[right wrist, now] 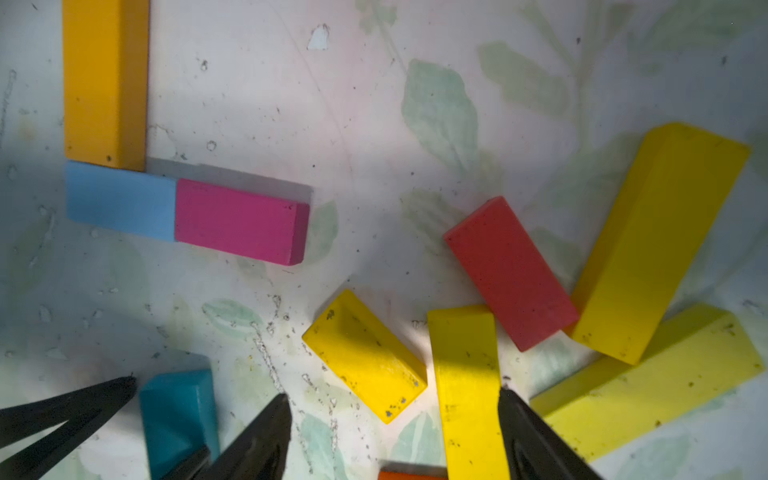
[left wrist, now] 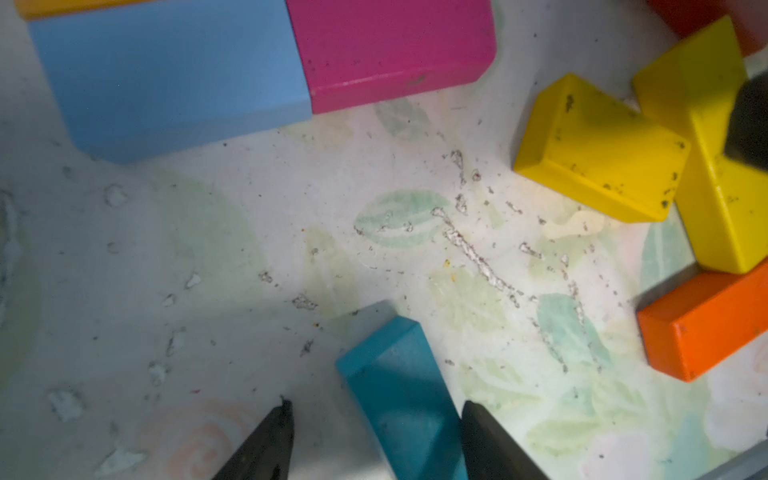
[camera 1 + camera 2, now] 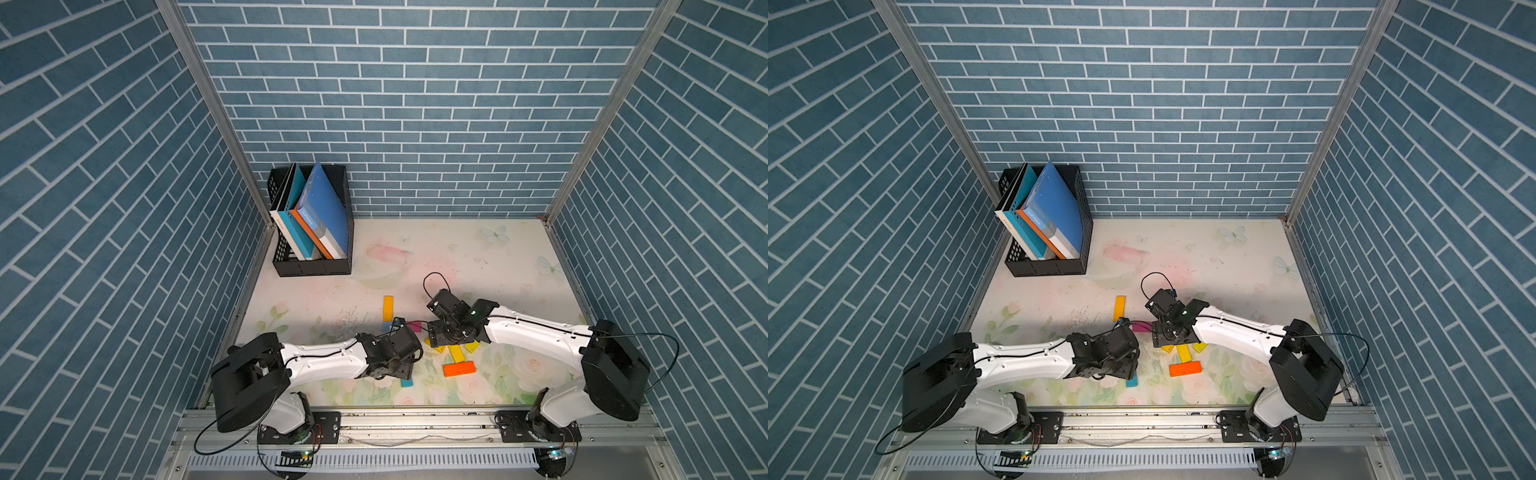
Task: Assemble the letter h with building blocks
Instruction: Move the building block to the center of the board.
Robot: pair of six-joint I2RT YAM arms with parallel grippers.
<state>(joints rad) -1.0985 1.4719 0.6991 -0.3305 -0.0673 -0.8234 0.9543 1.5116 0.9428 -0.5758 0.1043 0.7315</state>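
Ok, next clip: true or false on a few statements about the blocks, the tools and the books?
1. The light blue block and the magenta block lie end to end, touching. True.
2. The left tool is astride a red block. False: it is astride the teal block.
3. The books lean in a black rack at the far left. True.
4. The orange block is stacked on the magenta one. False: it lies well apart from it.
5. The right tool is shut. False: its jaws stand open.
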